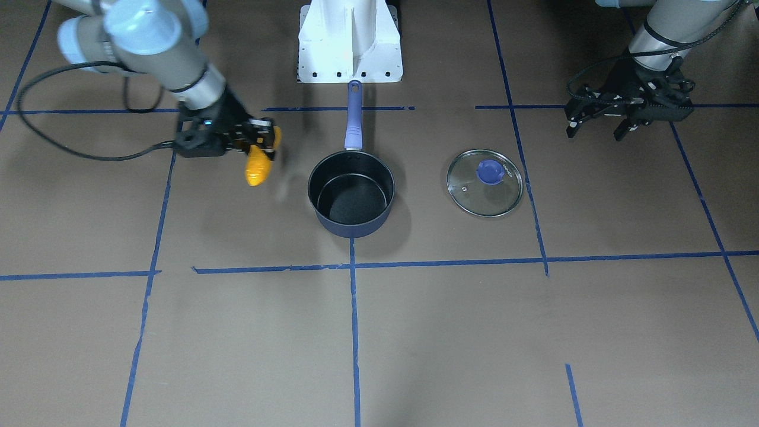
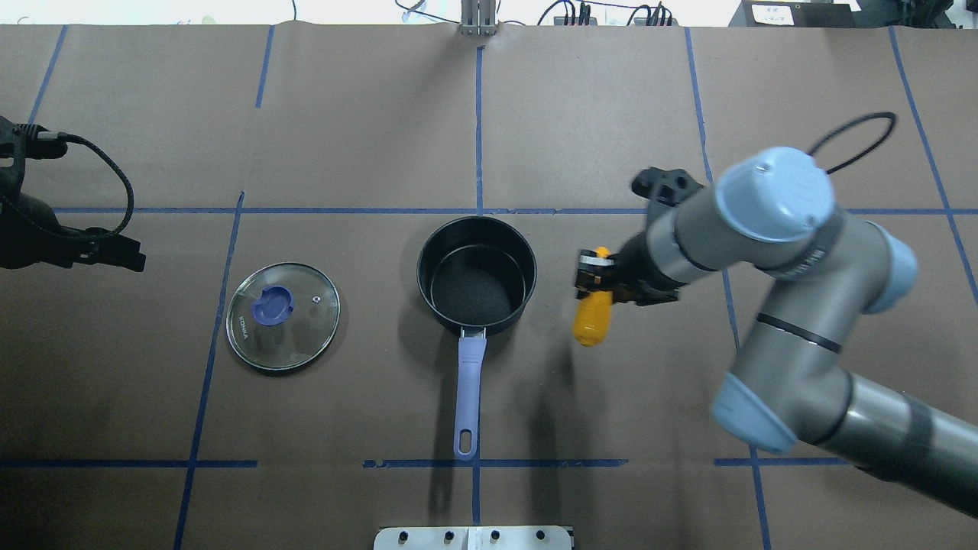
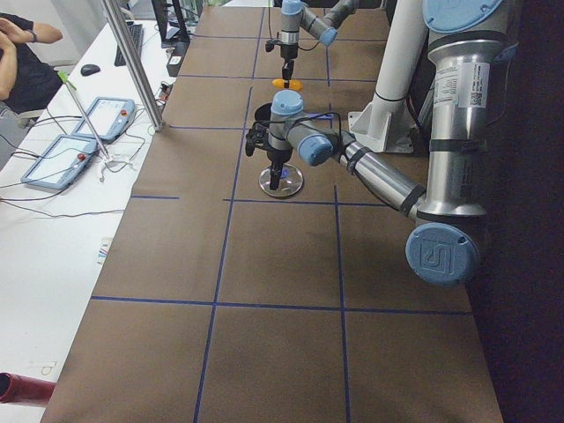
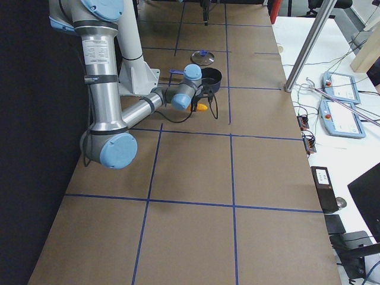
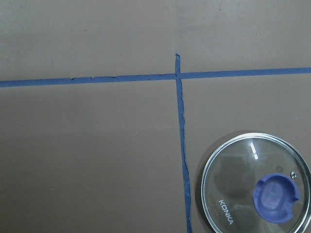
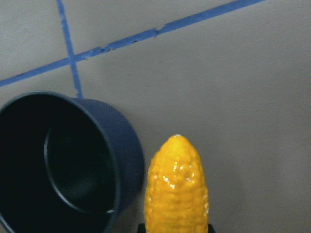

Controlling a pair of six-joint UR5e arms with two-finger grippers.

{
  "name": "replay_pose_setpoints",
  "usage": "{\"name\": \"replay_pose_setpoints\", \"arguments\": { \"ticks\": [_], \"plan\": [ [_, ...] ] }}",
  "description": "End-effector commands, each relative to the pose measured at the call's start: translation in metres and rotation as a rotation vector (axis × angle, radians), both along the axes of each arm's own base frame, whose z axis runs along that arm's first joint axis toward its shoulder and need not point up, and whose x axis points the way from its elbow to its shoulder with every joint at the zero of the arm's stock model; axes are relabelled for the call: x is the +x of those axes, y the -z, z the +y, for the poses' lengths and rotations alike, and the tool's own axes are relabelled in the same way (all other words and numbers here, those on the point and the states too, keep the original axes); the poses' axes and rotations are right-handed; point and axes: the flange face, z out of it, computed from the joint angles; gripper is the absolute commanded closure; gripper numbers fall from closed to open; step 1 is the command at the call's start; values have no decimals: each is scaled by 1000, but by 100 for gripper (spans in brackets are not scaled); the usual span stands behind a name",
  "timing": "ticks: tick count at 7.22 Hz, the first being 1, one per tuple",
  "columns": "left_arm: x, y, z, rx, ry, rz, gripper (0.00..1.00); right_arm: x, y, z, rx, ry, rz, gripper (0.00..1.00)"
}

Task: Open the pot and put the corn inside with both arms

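Corn (image 6: 177, 189), pot (image 6: 131, 160) in right wrist view; lid (image 5: 233, 194) in left.

Right gripper (image 1: 261, 142) pinches the corn (image 1: 257, 169) between its fingers; left gripper (image 1: 596, 127) hangs, fingers apart.

In my right wrist view the small orange-yellow corn cob (image 6: 177, 187) runs off the bottom edge, so its lower end is out of my sight. The dark navy saucepan (image 6: 129, 160) is cut at the left and bottom there. My left wrist view clips the round glass lid (image 5: 228, 194) at right and bottom. Overhead, the black left gripper (image 2: 130, 258) is cropped by the left edge. From both table ends the cob is too small for me to judge.
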Motion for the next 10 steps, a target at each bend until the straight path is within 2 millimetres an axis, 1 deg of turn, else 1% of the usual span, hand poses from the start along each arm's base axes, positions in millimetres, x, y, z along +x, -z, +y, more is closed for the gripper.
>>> {"name": "replay_pose_setpoints", "arguments": {
  "ticks": [1,2,3,4,5,6,7,8,9,10],
  "plan": [
    [-1,0,0,-1,2,-1,0,-73,68,-20,-62,-70,-2,100],
    [0,1,0,3,2,-1,0,-87,71,-24,-59,-79,12,100],
    [1,1,0,1,4,-2,0,-91,70,-23,-55,-82,17,100],
    [1,1,-1,2,6,-1,0,-104,68,-23,-45,-98,37,100],
    [2,1,-1,1,7,-3,0,-115,70,-29,-47,-101,50,100],
    [2,1,-1,-1,9,-3,0,-120,67,-27,-46,-93,58,97],
    [2,0,-2,-3,11,-4,0,-122,64,-26,-45,-88,62,75],
    [2,-3,-2,-4,10,-9,0,-122,61,-25,-51,-88,69,2],
    [2,-7,-2,-4,6,-16,0,-121,55,-21,-53,-80,72,1],
    [2,-14,-2,-2,-8,-28,0,-108,46,-14,-57,-72,67,0]
  ]
}}
